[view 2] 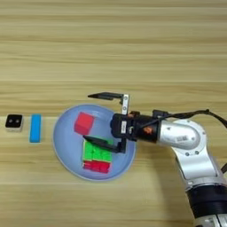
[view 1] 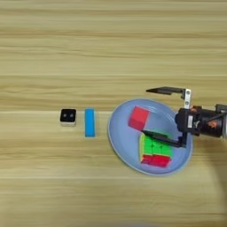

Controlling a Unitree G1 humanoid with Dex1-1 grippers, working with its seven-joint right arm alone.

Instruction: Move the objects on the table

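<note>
On my feed the table (view 1: 111, 44) fills the whole frame, tan wood with grain stripes running across. At the far left of the middle band I see a small black-topped block (view 1: 68, 116) with two pale dots on it, and just beside it to the right a blue bar (view 1: 90, 122) lying with its long side up and down the picture. The two are near each other but apart.

Right of centre sits a pale blue plate (view 1: 122, 142). On its upper left part rests the red cube (view 1: 138, 118). Just below and right of it, also on the plate, lies the puzzle cube (view 1: 156, 152), green face up, red side toward the bottom of the frame.

My right gripper (view 2: 91, 116) comes in from the right edge on the silver forearm (view 2: 184, 135). Its black fingers (view 2: 106, 95) are spread wide: one reaches past the plate's upper rim, the other lies across the top edge of the puzzle cube. It grips nothing, and the red cube sits in the gap between them.
</note>
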